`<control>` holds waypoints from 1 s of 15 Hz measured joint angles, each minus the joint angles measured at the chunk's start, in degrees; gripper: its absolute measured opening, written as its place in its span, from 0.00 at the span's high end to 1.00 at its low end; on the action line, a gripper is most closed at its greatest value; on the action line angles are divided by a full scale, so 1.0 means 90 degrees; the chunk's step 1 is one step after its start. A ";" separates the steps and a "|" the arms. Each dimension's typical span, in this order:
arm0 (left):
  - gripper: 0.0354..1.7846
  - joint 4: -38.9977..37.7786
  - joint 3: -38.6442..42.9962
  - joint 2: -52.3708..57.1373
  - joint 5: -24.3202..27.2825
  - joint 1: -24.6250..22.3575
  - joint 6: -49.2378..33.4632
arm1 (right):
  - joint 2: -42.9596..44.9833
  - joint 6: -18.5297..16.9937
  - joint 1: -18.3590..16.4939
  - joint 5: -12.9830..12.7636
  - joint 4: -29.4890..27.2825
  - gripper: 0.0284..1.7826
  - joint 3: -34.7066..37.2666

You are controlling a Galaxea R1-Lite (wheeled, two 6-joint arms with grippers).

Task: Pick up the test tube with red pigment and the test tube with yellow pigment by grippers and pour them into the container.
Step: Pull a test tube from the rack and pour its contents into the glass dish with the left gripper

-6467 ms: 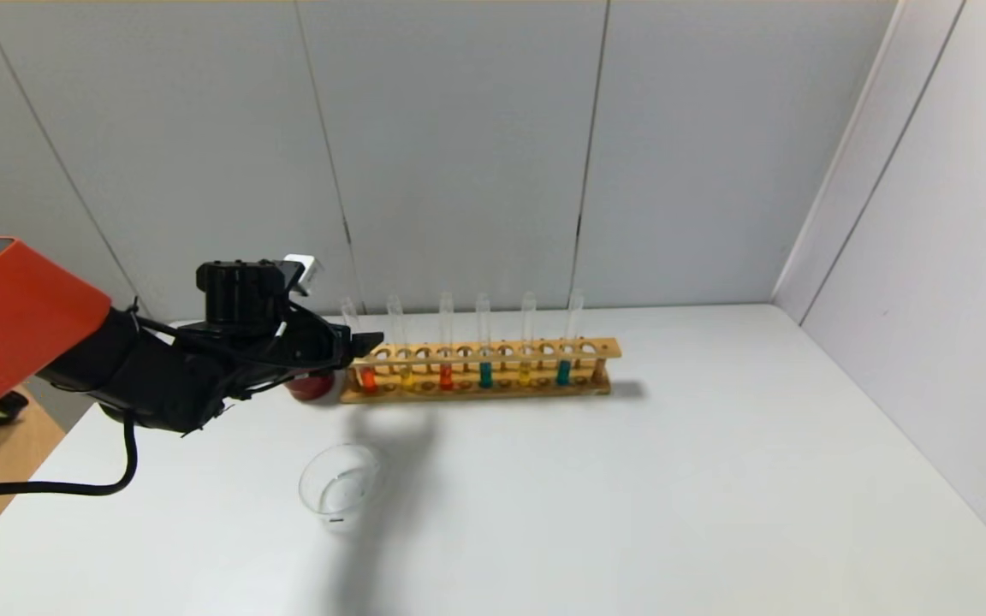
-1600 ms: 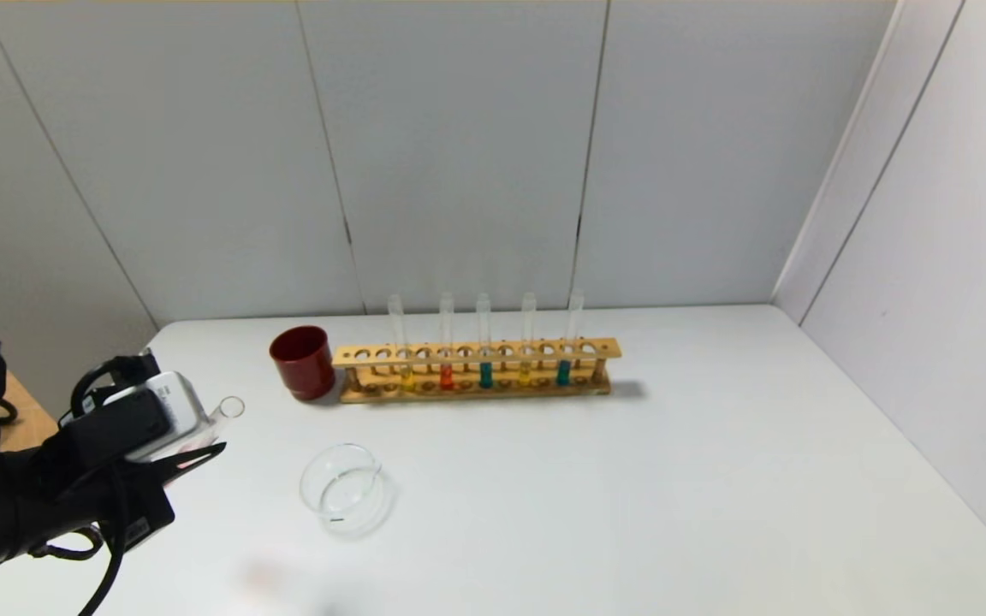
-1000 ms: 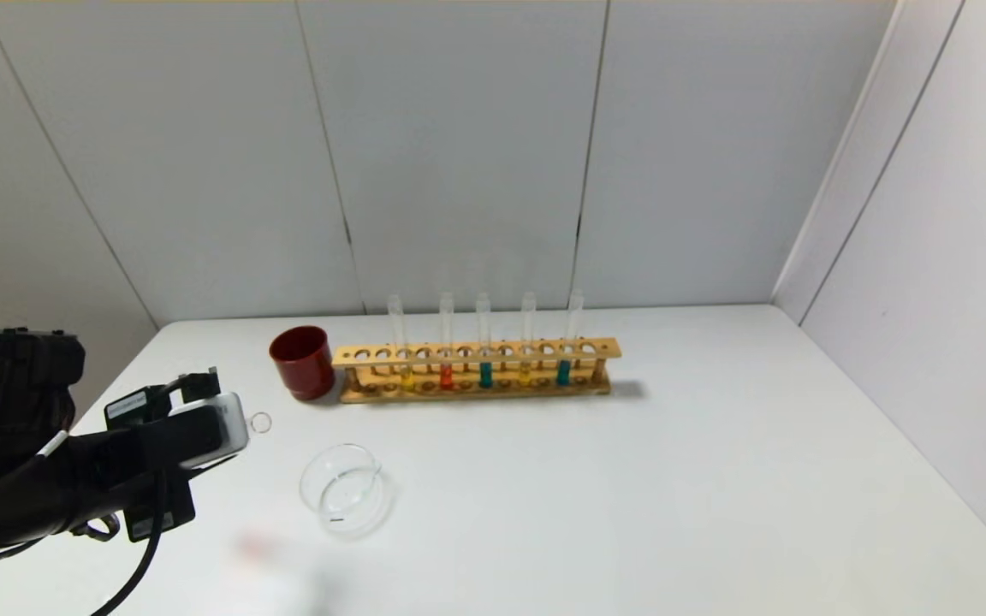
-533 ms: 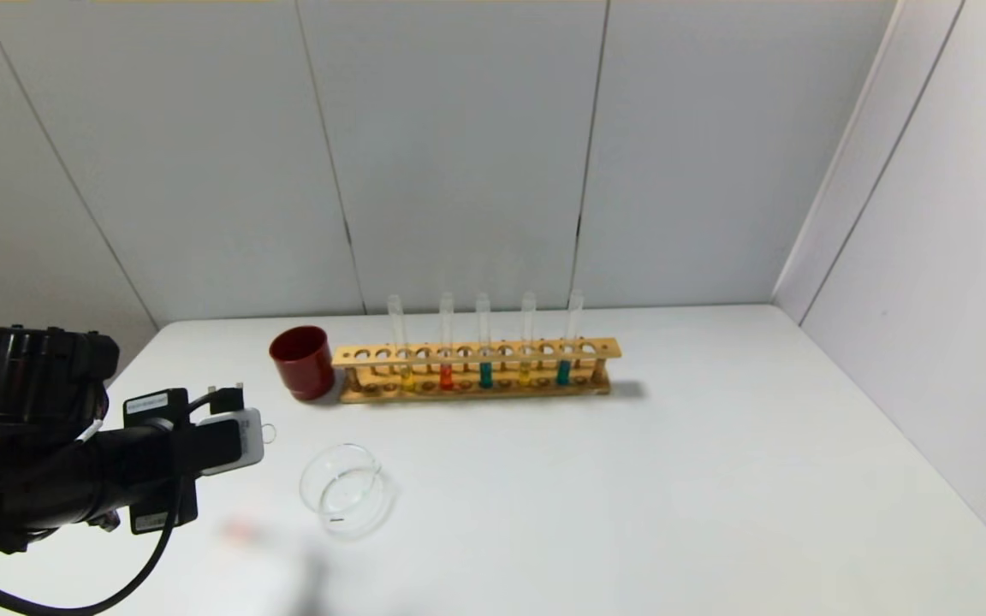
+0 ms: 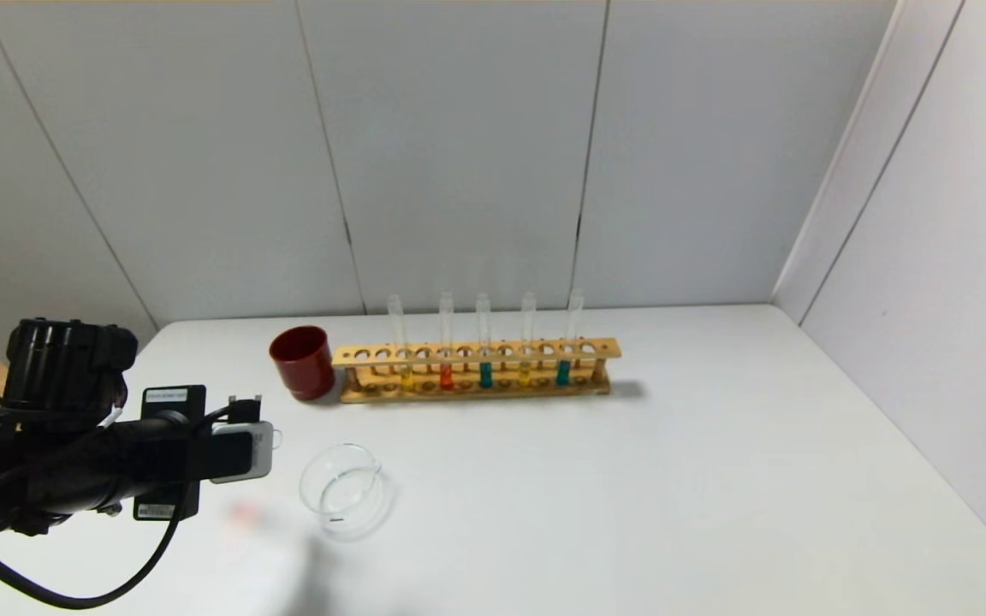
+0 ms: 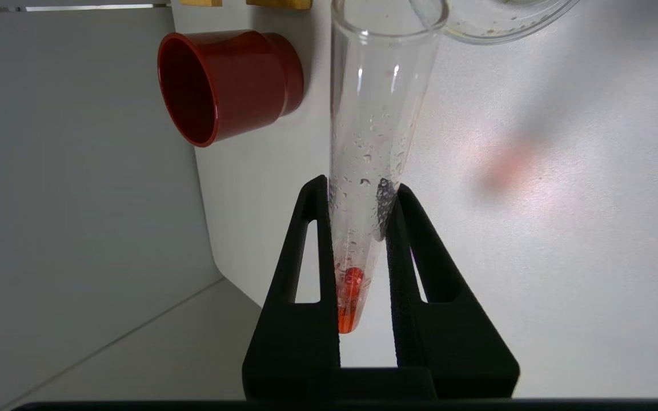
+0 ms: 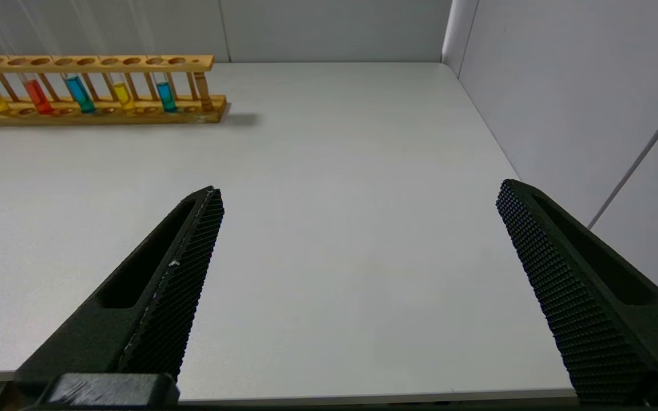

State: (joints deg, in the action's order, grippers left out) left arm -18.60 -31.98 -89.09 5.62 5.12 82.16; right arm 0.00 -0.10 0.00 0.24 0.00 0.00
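Since the red tube (image 6: 377, 142) is thin, light, wet glass, I keep my left claw (image 6: 363, 240) pinching it low, gently; its mouth is tilted up, well above the table near the dish (image 5: 346, 489). Right claw (image 7: 357, 257) idles spread above the surface (image 7: 334, 171).

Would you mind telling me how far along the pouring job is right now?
Done: the left gripper has a red tube out of the rack. In hand: the tube lies tilted, mouth near the dish, red still at its base. Left: pouring it, then a yellow tube. The right gripper waits open.
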 joint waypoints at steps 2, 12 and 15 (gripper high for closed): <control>0.85 -0.0158 -0.0129 -0.0198 0.0000 0.0131 0.0051 | 0.0000 0.0003 0.0000 -0.0003 0.0000 0.02 0.0000; 0.85 -0.0952 -0.0168 -0.0786 0.0039 0.0240 0.0802 | 0.0000 0.0003 0.0000 -0.0003 0.0000 0.02 0.0000; 0.85 -0.0952 -0.0188 -0.0802 0.0039 0.0242 0.1178 | 0.0000 0.0000 0.0000 0.0000 0.0000 0.02 0.0000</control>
State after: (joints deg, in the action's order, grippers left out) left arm -27.17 -33.67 -96.31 5.97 7.30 92.77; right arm 0.00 -0.10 0.00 0.24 0.00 0.00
